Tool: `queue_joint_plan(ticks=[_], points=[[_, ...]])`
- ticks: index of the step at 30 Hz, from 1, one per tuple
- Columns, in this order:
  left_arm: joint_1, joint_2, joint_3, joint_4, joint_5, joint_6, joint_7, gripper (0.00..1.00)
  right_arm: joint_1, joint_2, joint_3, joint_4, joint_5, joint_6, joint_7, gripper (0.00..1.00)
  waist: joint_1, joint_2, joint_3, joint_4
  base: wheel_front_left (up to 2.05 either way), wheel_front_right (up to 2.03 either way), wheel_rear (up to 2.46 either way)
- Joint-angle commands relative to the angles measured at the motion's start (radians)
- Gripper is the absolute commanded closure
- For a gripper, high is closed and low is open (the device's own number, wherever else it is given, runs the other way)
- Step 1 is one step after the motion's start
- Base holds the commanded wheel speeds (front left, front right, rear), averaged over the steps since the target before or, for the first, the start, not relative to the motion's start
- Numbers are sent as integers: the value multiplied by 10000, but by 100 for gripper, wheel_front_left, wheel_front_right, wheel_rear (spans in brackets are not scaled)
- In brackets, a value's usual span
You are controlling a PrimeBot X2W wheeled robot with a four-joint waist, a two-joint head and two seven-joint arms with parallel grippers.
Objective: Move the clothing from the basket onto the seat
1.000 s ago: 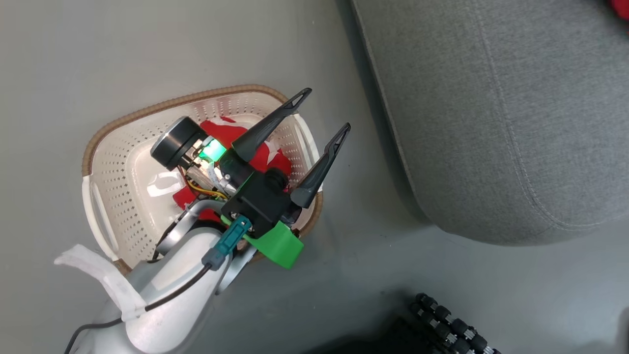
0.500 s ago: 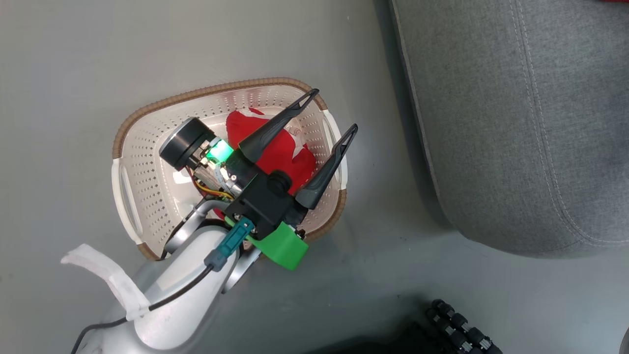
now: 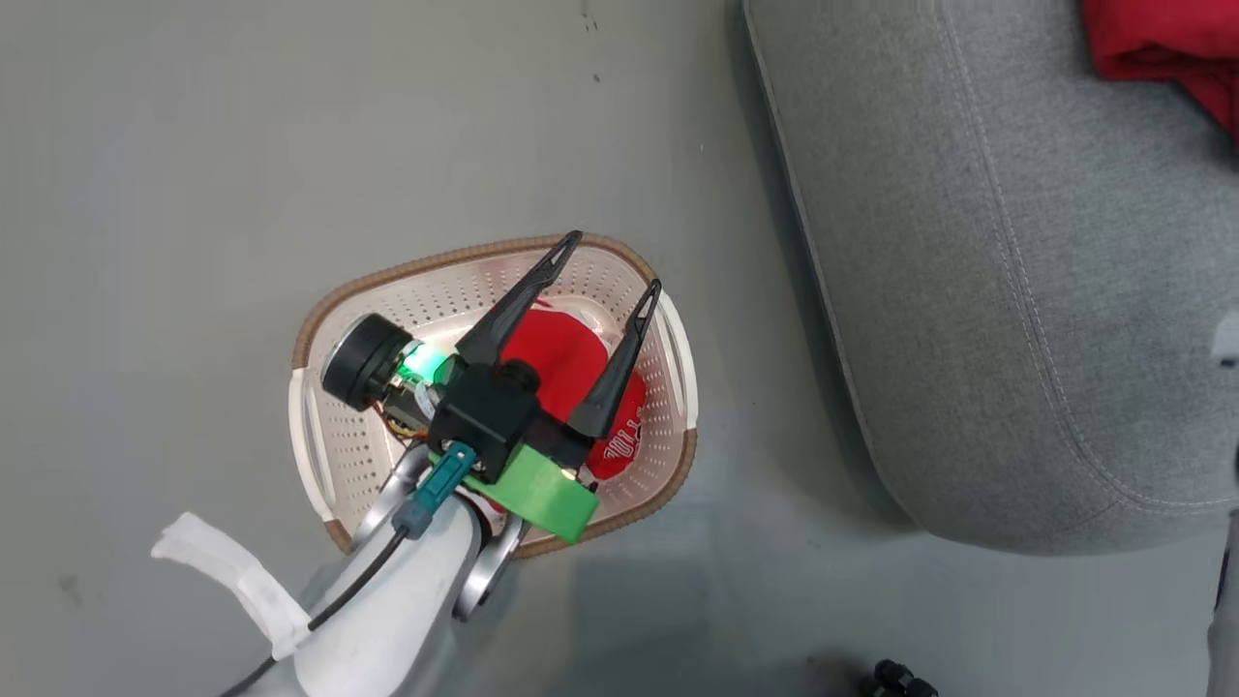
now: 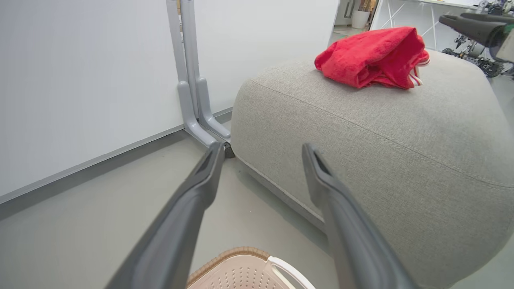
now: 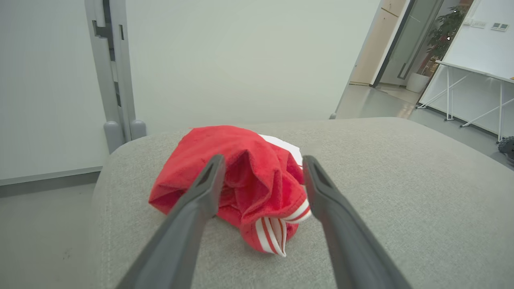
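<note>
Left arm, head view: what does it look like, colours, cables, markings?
Pale silver-grey forearm with a white strap tab; a black cable runs to a teal connector. The left gripper has a black body, a green bracket, a green light and two long, dark tapered fingers with slotted tips.

Grey floor [image 3: 194, 145] under basket [image 3: 436, 300] and seat [image 3: 1016, 339]; red garment [image 5: 257, 180], possibly shorts, on seat.

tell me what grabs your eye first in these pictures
A crumpled bright red cloth garment with white stripes lies on the big light grey fabric seat cushion, right in front of the open right gripper. A second red garment sits in the cream perforated plastic basket on the floor, under the open left gripper.
</note>
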Motion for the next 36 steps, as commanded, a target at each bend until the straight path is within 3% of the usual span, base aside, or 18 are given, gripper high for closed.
queue_joint_plan(ticks=[1,12,22,31,36], points=[[254,-190,188,-114,-131,140,-60,0,616,95,198,-177,86,-15,-29,0,1,0,-1132,552,0,0,0],[2819,-856,2202,-314,-244,610,-51,0,2786,534,3252,-662,407,-15,-29,0,1,0,-3388,1605,0,0,0],[4716,-1223,4223,-1057,55,1001,-51,0,3755,726,5412,-601,1186,-15,-29,0,1,0,-4643,2141,0,0,0],[5942,-1282,4867,-1926,414,1202,-52,0,4651,563,6049,-1483,1208,-15,-29,0,1,0,-5246,2316,0,0,0],[6535,-1280,4828,-2094,203,1268,-52,0,5467,646,5738,-1999,1136,-15,-29,0,1,0,-5498,2298,0,0,0]])
